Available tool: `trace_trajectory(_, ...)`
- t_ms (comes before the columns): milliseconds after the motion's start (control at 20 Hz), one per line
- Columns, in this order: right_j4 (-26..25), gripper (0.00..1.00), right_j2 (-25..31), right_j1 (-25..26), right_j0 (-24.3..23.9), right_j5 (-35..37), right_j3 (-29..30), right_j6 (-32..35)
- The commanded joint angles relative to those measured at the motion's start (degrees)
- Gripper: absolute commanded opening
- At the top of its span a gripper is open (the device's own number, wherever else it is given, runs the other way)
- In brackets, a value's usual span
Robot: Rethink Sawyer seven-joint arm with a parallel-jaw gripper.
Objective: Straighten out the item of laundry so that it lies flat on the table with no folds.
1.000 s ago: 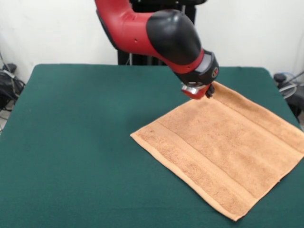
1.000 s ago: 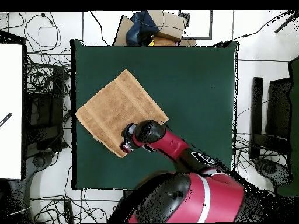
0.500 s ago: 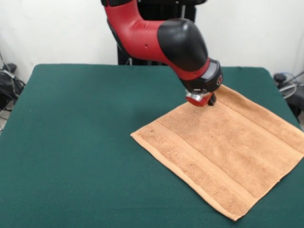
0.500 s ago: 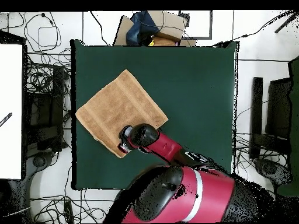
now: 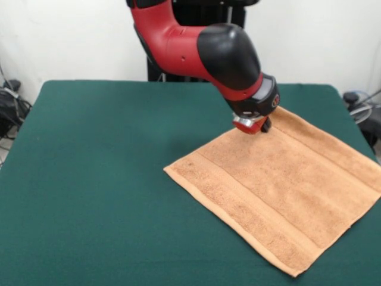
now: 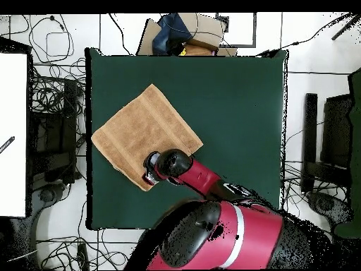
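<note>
The green table (image 5: 107, 179) carries the towel (image 5: 280, 190), spread flat toward 1 side. My gripper (image 5: 253, 124) hovers at its far corner, finger state unclear. Flattening looks finished; next, lift clear.

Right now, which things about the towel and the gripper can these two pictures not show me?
- Gripper: open or shut cannot be told; the wrist covers it in both views.
- Towel corner by the gripper: hidden under the arm in the overhead view.
- Towel's right corner: cut off by the front view's edge.
- Label: not visible in either view.
</note>
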Motion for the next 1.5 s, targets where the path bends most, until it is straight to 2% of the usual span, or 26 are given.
trace_trajectory(50,-0.73,0.0,0.05,7.45,2.13,-3.06,-6.16,-3.12)
trace_trajectory(500,0.55,0.0,0.5,5.56,2.38,2.81,-7.34,-2.39)
trace_trajectory(850,0.22,0.0,0.21,6.29,1.82,5.78,-9.52,-3.08)
trace_trajectory(1500,2.64,0.0,0.03,2.61,2.37,16.64,-13.33,1.71)
